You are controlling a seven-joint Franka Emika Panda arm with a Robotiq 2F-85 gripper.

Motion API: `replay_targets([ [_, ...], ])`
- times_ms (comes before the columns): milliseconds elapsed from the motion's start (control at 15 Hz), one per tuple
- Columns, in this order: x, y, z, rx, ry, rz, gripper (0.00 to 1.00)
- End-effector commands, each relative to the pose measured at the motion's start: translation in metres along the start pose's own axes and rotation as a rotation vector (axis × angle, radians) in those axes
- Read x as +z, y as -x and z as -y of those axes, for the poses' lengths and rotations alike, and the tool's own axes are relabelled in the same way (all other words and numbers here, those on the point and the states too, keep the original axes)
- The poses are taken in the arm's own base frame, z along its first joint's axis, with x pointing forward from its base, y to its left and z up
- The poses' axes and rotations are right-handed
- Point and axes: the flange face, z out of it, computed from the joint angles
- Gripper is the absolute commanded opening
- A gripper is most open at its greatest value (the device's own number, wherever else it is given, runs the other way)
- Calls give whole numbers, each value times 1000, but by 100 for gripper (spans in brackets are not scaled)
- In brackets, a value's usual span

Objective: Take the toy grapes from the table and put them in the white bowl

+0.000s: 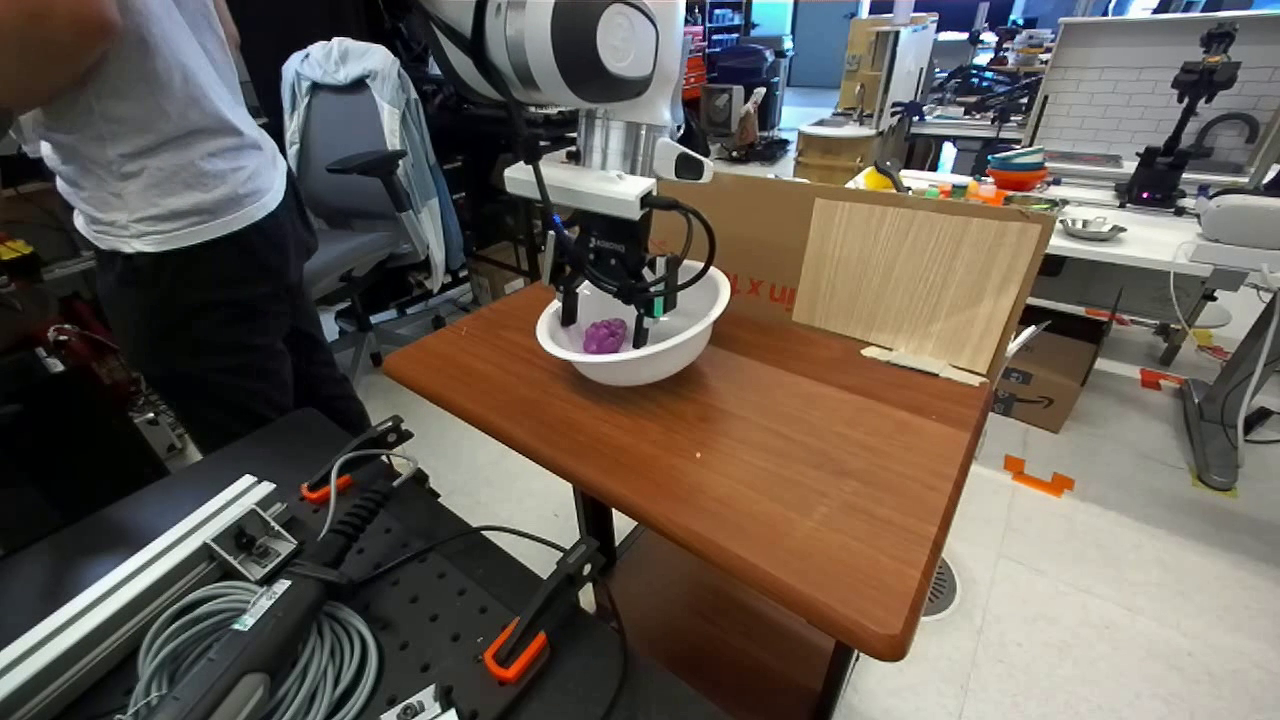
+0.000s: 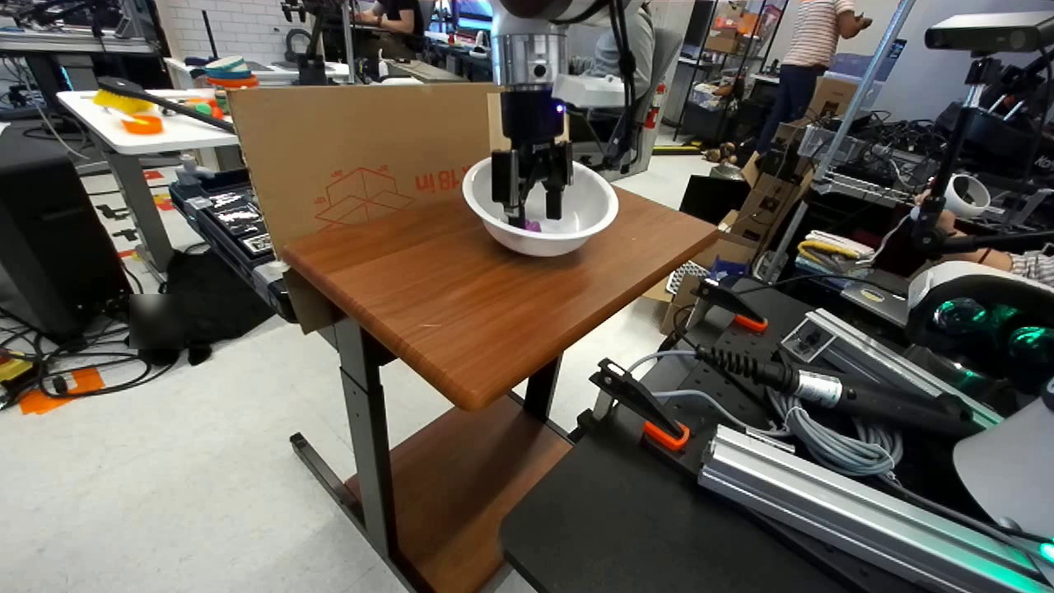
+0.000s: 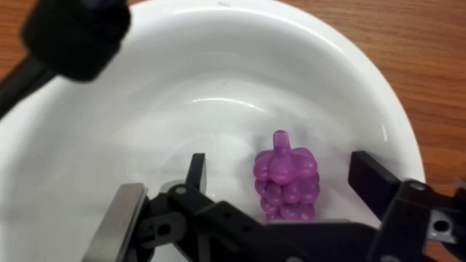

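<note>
Looking through the wrist view, we find the gripper [image 3: 282, 171] at the bottom, its jaws spread apart, with gaps on either side of the toy grapes [image 3: 287, 178], right of centre. They sit inside the white bowl [image 3: 225, 43]. In an exterior view we see the table [image 1: 800, 480] beneath it and, beyond, a cardboard panel [image 1: 750, 220] towards upper right.

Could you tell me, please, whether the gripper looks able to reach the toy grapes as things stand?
Probably yes: in the wrist view the open gripper has fingers either side of the toy grapes inside the white bowl, with nothing visible in between.
</note>
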Motion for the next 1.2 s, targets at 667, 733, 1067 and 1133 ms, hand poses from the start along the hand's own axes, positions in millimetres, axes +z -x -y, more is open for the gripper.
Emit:
replay_targets([
  [667, -29, 66, 14, -28, 20, -74, 100],
  [733, -29, 71, 17, -41, 19, -65, 100],
  [1067, -28, 76, 21, -53, 19, -58, 100],
  [1133, -28, 76, 21, -54, 19, -58, 100],
])
